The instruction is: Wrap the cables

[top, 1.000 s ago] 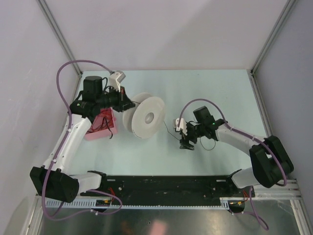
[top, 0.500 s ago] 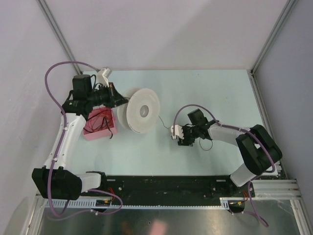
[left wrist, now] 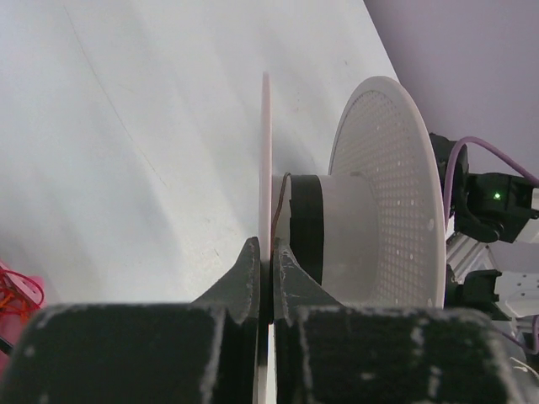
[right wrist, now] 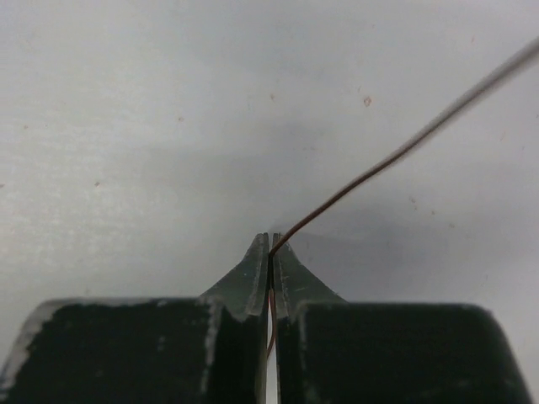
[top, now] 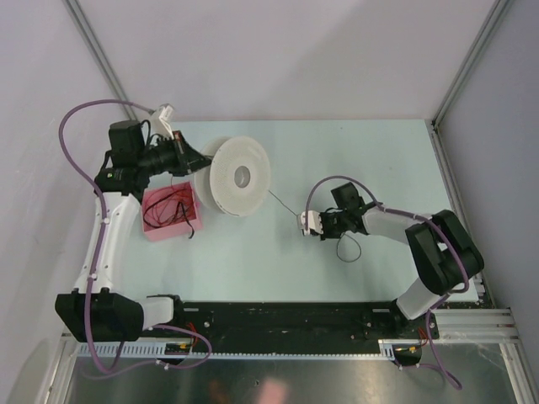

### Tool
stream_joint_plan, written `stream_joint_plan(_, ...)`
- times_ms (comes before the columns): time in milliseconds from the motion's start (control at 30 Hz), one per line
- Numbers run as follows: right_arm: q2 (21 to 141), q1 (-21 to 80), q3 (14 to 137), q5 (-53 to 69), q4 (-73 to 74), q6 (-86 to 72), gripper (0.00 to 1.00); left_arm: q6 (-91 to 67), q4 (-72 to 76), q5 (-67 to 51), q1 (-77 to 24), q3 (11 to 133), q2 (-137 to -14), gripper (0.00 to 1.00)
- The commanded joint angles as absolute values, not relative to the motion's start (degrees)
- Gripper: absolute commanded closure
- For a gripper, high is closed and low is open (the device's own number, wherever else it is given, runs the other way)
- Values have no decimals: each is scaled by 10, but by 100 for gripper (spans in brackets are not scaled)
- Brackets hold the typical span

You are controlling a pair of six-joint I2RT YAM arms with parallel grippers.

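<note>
Both grippers clamped: left on the spool rim, right on one thin strand.

Pale table [top: 354, 151]. Pale grey spool [top: 240, 177] on edge at left-centre, hub hole facing the overhead camera. Pink tray [top: 156, 229] just left of it, holding a loose tangle of cables [top: 173, 206], dark red to black. Left gripper [left wrist: 268, 252] closed tight on the spool's thin near flange, with a dark band round the hub just past the fingertips. Right gripper [right wrist: 269, 244] low over the table, right of the spool, jaws pressed together on a brown-red cable strand [right wrist: 362, 177]. Seen from overhead, the strand runs from the tips to the spool's lower right edge. A slack dark loop lies on the table beside the right wrist.
</note>
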State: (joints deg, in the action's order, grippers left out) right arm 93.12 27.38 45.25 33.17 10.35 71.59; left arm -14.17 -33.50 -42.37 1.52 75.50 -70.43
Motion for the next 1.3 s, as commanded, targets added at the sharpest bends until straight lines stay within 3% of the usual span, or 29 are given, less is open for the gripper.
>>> stream_joint_plan(0,865,270,451,331,171,677,100,-203,-297,-401,23,781,-694,100)
stream_joint_plan(100,777,306,452,331,201,643,100,-246,-296,-348,21,768,-680,100)
stream_joint_plan(300,638,471,460,268,256,623,100,-373,-297,-201,-4,741,-668,100)
stream_joint_plan(600,632,657,565,136,238,669,100,-384,-313,-69,-120,723,-670,100)
stream_joint_plan(967,696,625,675,45,83,763,100,-262,-323,38,-241,649,-634,100)
stream_joint_plan(1267,760,510,745,54,17,709,100,-64,-304,-99,-280,583,-567,100)
